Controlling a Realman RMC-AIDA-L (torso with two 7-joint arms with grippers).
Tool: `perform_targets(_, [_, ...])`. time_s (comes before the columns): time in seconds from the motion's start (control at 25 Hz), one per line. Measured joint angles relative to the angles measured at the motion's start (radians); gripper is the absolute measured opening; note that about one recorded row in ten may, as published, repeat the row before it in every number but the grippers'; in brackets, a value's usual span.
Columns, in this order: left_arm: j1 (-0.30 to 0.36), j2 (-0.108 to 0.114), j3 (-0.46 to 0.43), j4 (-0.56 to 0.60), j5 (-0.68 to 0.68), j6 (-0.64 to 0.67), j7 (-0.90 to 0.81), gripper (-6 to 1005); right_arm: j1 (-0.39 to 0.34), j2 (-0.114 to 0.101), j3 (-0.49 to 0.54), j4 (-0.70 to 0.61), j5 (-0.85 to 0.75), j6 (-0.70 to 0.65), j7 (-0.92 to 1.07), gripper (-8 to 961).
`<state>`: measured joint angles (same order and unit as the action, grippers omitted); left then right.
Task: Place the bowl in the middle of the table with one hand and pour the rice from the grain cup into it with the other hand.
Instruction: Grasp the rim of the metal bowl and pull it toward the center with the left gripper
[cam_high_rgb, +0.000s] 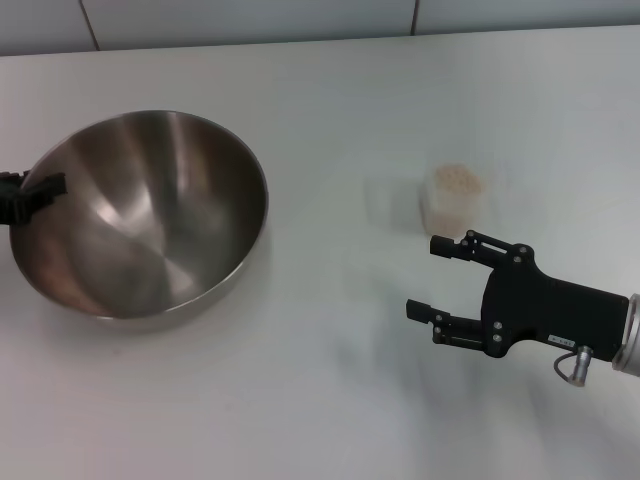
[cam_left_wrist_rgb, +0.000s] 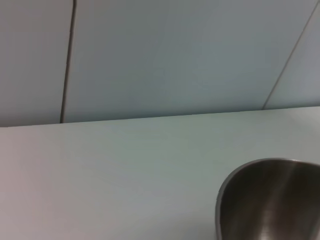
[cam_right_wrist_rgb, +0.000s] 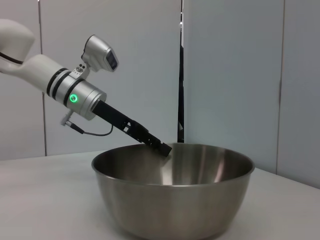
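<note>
The bowl (cam_high_rgb: 140, 215) sits on the left of the table (cam_high_rgb: 330, 400), its rim between the closing fingers of the left gripper (cam_high_rgb: 35, 192). The right gripper (cam_high_rgb: 432, 275), jaws spread and empty, hovers near the grain cup (cam_high_rgb: 455, 200) holding the rice (cam_high_rgb: 460, 180). A careless approach could topple the light cup and scatter grains.

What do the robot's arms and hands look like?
The right tool is black with two thin fingers, small screws and a silver wrist. The left tool is black too, on a silver-white arm with a green light ring and a thin cable.
</note>
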<state>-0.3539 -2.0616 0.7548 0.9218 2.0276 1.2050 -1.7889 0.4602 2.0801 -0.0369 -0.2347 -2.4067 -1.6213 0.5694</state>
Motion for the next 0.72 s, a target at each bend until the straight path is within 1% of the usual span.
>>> perform_targets(0.12, [-0.001, -0.001, 0.0, 0.0, 0.0, -0.003, -0.005, 278, 0.0, 0.0, 0.0, 0.0, 0.0, 0.0, -0.001, 783])
perform_targets(0.36, [-0.005, -0.002, 0.0, 0.01, 0.012, -0.012, -0.028, 66, 0.0, 0.0, 0.0, 0.0, 0.003, 0.0, -0.001, 783])
perform_targets(0.72, [-0.015, -0.004, 0.0, 0.016, 0.024, -0.006, -0.044, 48, -0.003, 0.0, 0.0, 0.0, 0.011, 0.0, -0.002, 783])
